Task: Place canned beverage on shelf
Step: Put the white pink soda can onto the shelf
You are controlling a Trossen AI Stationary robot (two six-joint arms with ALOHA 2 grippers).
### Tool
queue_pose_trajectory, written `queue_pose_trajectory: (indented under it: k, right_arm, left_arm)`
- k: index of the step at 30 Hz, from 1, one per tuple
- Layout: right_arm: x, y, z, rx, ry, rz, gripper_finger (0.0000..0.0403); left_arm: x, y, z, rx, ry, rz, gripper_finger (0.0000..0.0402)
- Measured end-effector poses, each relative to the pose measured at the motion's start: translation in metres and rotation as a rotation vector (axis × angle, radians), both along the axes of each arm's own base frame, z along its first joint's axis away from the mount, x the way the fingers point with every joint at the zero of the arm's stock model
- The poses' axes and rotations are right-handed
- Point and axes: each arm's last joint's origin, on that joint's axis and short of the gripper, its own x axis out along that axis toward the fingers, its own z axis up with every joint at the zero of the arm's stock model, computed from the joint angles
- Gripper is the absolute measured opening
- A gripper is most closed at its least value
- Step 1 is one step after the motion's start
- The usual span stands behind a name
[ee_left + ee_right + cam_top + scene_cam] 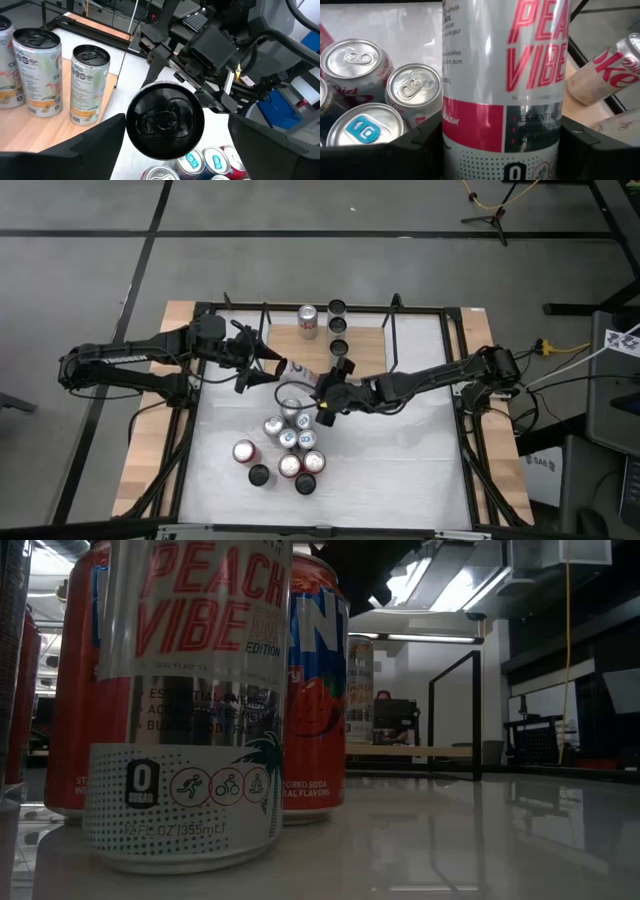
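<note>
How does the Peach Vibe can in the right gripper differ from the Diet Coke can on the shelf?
The Peach Vibe can is clamped in the right gripper; the Diet Coke can stands loose on the shelf. The Peach Vibe can has block capitals, the Diet Coke can script. Both have pale bodies with red lettering.

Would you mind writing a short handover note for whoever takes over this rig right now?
Right gripper: shut on the Peach Vibe can, held off the table just in front of the shelf.
Left gripper: open, its fingers either side of that can's top end, not gripping.
Done: four cans stand on the shelf.
Left: get the held can onto the shelf; a cluster of cans waits on the table.
</note>
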Motion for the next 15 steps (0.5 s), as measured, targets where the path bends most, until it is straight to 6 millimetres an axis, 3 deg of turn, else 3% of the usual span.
queue_pose_trajectory:
  k: [15]
  right_arm:
    - [0.0010,0.0015,0.0009,0.024,-0.017,0.008,0.0252]
  left_arm:
    - [0.0000,0.0000,0.0000,0.004,0.000,0.002,0.0348]
